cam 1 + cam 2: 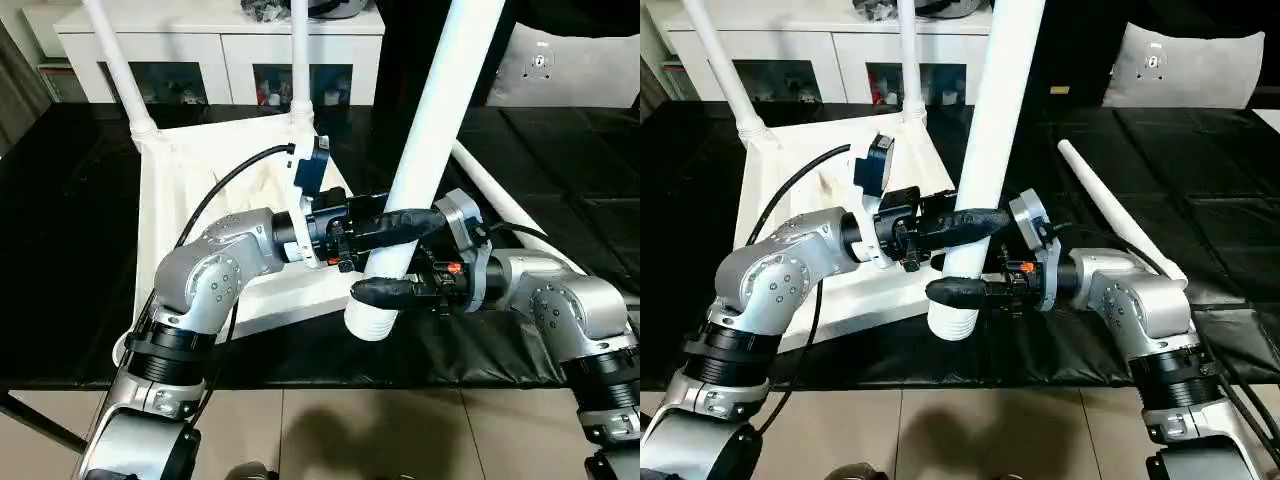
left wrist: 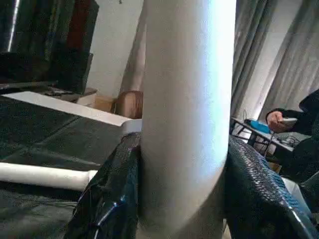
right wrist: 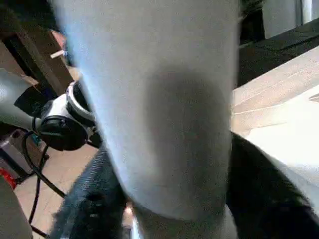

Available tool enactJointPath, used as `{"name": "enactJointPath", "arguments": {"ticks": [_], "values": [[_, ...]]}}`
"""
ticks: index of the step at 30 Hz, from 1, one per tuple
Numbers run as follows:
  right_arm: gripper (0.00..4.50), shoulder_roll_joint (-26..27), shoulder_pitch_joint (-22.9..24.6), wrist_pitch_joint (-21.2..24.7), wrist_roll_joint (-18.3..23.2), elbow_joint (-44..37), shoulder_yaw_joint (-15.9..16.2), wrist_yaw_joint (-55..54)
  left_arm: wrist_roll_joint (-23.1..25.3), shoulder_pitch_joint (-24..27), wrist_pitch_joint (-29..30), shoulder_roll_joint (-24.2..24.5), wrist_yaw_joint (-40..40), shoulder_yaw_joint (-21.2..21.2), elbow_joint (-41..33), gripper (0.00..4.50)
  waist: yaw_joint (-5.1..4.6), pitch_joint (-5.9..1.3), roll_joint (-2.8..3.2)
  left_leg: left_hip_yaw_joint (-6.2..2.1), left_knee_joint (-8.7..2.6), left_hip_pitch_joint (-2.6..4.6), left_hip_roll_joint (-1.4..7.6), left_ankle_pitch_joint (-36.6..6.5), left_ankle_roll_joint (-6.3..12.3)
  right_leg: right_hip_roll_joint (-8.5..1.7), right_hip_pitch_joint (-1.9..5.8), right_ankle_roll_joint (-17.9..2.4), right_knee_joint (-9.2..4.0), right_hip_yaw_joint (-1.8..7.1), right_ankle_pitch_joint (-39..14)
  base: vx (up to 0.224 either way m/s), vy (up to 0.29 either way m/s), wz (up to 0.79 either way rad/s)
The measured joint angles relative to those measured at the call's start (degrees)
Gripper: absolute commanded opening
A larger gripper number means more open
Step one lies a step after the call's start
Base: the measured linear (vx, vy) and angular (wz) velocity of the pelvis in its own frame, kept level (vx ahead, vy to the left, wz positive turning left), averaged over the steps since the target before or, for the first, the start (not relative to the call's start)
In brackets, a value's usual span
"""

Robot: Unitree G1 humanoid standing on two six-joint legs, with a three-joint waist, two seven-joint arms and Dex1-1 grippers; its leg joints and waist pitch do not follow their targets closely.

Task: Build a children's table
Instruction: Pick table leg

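Left gripper clamped around the held leg, fingers on both sides. Right gripper clamped on the same leg just below, near its ribbed lower end. Long axis nearly upright, leaning slightly, ribbed end down, hanging over the tabletop's near edge. Tabletop upside down on black mats, two legs standing in far sockets. Fourth leg lying flat on the mat on the right side. Cabinet beyond.
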Motion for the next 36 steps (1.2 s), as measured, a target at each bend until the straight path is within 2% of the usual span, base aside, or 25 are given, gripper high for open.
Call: {"name": "enactJointPath", "arguments": {"ticks": [5,14,16,20,21,26,29,31,33,36], "values": [[2.05,0.34,0.00,-0.11,-0.01,0.01,-0.03,-0.10,-0.02,0.00,0.00,0.05,0.05,0.15,0.07,1.86,0.03,0.00,0.00,0.00,0.01,0.00,0.00,0.00,0.00,0.00,0.00,-0.01,0.00,0.00,0.00,0.000,0.000,0.00],[2.02,1.41,0.14,0.41,0.40,0.00,-0.26,-1.76,-0.03,0.00,0.54,0.42,0.33,0.19,0.06,1.86,0.01,-0.01,0.01,0.00,0.01,0.01,0.00,-0.01,-0.01,0.00,0.00,-0.01,0.02,0.00,0.01,0.000,0.000,0.00],[2.02,2.08,0.52,-0.77,-0.29,-0.10,-0.20,-2.62,0.00,0.07,0.70,0.70,0.43,0.02,-0.12,2.42,-0.01,-0.01,0.01,0.00,0.01,0.02,0.00,-0.03,-0.04,0.00,0.00,-0.01,0.02,0.00,0.01,0.000,0.000,0.00],[1.99,5.63,0.99,-3.98,-4.03,0.01,0.99,-7.35,2.04,1.47,1.41,1.73,1.60,-0.76,-1.90,2.66,-0.25,-0.02,0.03,0.00,0.01,0.03,0.01,-0.05,-0.09,0.00,0.00,-0.01,0.03,0.00,0.00,0.000,0.000,0.00],[1.98,7.24,0.99,-4.79,-4.56,0.76,1.01,-9.38,3.25,1.86,0.64,1.77,2.61,-0.76,-2.21,2.92,-0.30,-0.01,0.03,0.00,0.01,0.03,0.02,-0.05,-0.11,0.00,0.00,-0.01,0.04,0.00,0.01,0.000,0.000,0.00],[1.97,10.09,0.99,-7.97,-5.39,2.81,0.90,-13.63,4.92,2.24,-0.84,1.37,4.66,-1.03,-2.25,3.04,-0.21,-0.02,0.03,0.00,0.02,0.06,0.00,-0.12,-0.22,0.00,0.08,-0.02,0.00,0.01,0.02,0.000,0.000,0.00],[1.97,11.11,1.45,-9.60,-5.82,3.00,-0.23,-14.82,4.97,2.31,-1.16,-0.15,6.38,-0.64,-2.26,3.04,-0.15,-0.02,0.02,0.00,0.03,0.06,-0.01,-0.12,-0.22,-0.01,0.09,-0.02,-0.01,0.01,0.02,0.000,0.000,0.00],[1.97,12.12,2.16,-10.40,-5.69,2.72,-1.32,-15.58,3.76,2.87,-0.43,-2.08,7.45,1.12,-2.26,3.04,-0.25,-0.02,0.03,0.00,0.02,0.07,-0.01,-0.12,-0.22,-0.01,0.09,-0.02,0.00,0.01,0.02,0.000,0.000,0.00],[1.97,13.04,3.26,-11.61,-4.89,2.16,-2.70,-15.81,-0.21,4.20,0.50,-5.25,8.57,3.91,-2.60,3.04,-0.23,-0.02,0.02,0.00,0.02,0.06,0.00,-0.12,-0.22,-0.01,0.09,-0.02,0.00,0.01,0.02,0.000,0.000,0.00],[1.97,12.93,4.39,-10.44,-2.77,-0.01,-3.74,-16.71,-5.27,4.87,2.01,-7.41,9.50,6.08,-2.95,3.04,-0.29,-0.02,0.03,-0.01,0.03,0.09,0.00,-0.12,-0.21,0.00,0.11,-0.03,0.00,0.01,0.03,0.000,0.000,0.00]]}}
